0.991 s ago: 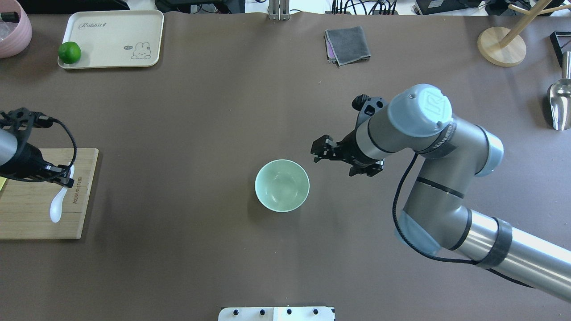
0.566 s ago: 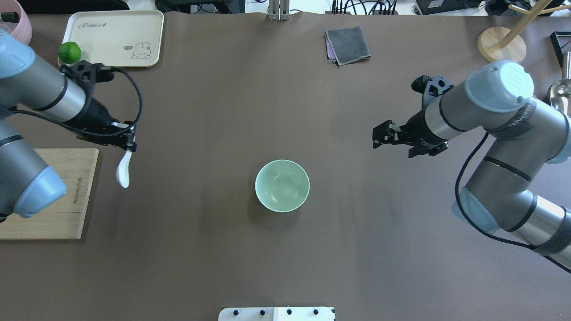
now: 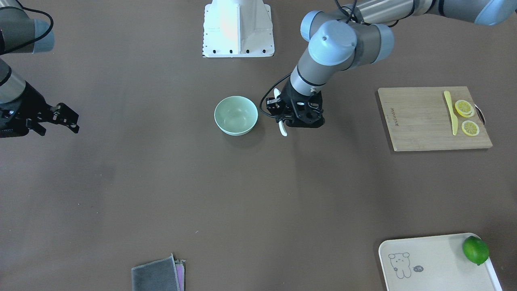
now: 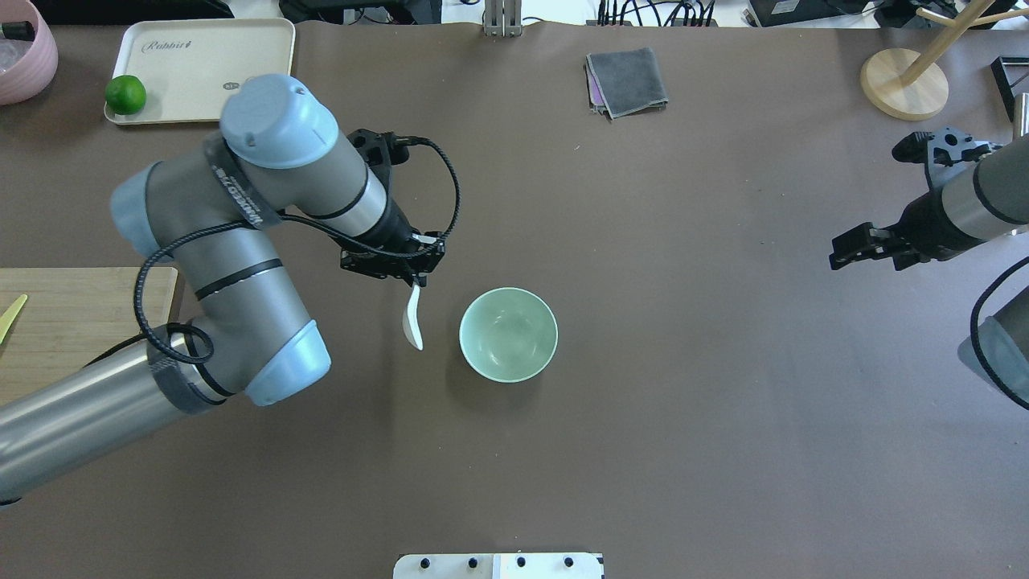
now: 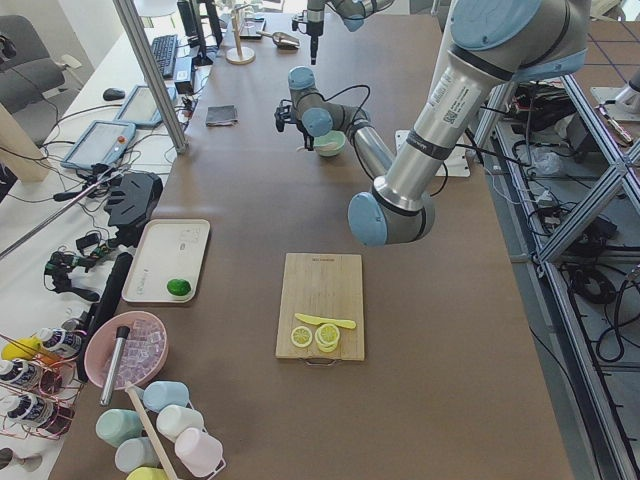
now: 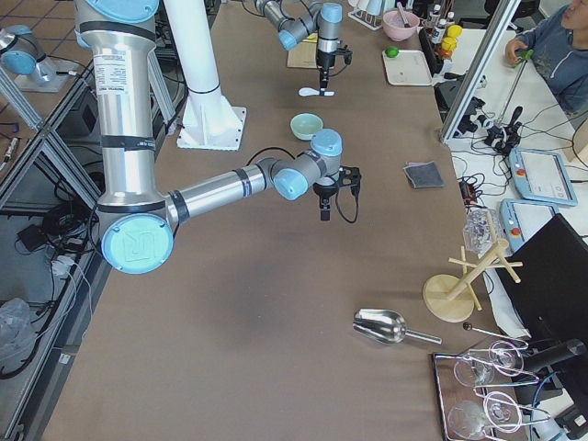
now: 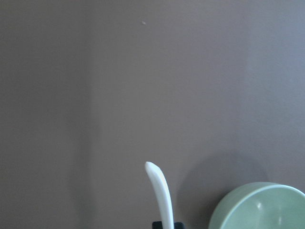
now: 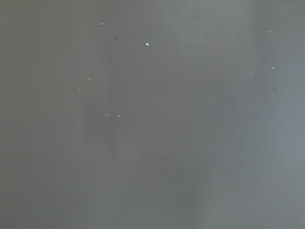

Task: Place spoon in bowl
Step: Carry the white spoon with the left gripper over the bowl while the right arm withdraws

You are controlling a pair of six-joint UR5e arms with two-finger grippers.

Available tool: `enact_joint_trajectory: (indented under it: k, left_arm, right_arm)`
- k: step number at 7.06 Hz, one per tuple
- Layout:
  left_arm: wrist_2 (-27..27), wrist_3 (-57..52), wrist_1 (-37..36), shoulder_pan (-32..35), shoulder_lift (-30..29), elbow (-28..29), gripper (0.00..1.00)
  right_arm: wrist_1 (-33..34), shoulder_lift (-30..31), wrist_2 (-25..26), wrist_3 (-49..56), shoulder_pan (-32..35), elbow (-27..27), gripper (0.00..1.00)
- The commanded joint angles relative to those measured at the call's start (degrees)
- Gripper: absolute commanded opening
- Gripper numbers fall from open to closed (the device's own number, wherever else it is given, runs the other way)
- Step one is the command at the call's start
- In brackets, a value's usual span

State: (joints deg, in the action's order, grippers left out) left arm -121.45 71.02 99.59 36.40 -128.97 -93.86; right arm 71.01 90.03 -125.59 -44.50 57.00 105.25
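The pale mint-green bowl [image 4: 508, 334] stands upright and empty mid-table; it also shows in the front view [image 3: 236, 115] and the left wrist view [image 7: 257, 210]. My left gripper [image 4: 416, 272] is shut on the handle of the white spoon [image 4: 412, 323], held above the table just left of the bowl and apart from it, scoop end toward the robot. The spoon also shows in the front view [image 3: 283, 130] and the left wrist view [image 7: 159, 191]. My right gripper [image 4: 840, 256] is open and empty, far right of the bowl.
A wooden cutting board [image 3: 420, 121] with a yellow knife [image 3: 449, 111] and lemon slices [image 3: 464, 108] lies on the robot's left. A cream tray [image 4: 201, 68] with a lime [image 4: 125, 94] sits back left, and a grey cloth [image 4: 627, 80] back centre. A wooden stand [image 4: 904, 84] is back right.
My left arm has carried the spoon from the cutting board rightward to just beside the bowl. My right arm has drawn back from the bowl to the right.
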Motion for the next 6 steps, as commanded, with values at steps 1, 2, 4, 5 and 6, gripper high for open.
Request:
enact_joint_trajectory:
  k: [1, 2, 4, 5, 6]
  left_arm:
    - [1.65, 2.71, 5.67, -2.91, -5.39, 8.12, 0.0]
    - [3.48, 3.59, 8.4, -3.7, -5.5, 9.03, 0.0]
    - [3.85, 3.68, 8.42, -3.97, -5.42, 8.7, 0.98]
    - [3.68, 3.68, 7.81, -3.71, -5.15, 6.69, 0.98]
    - [3.24, 2.9, 3.89, -1.1, -2.54, 1.89, 0.98]
  right_arm:
    - [-0.35, 4.61, -0.27, 7.29, 3.45, -0.14, 1.0]
    - [-0.52, 5.58, -0.53, 8.8, 4.43, -0.05, 1.0]
    - [-0.79, 6.64, -1.32, 8.9, 5.05, 0.04, 1.0]
    - [-0.88, 6.82, -2.11, 8.99, 5.83, 0.21, 1.0]
    - [-0.88, 6.82, -3.51, 9.69, 7.5, 0.22, 1.0]
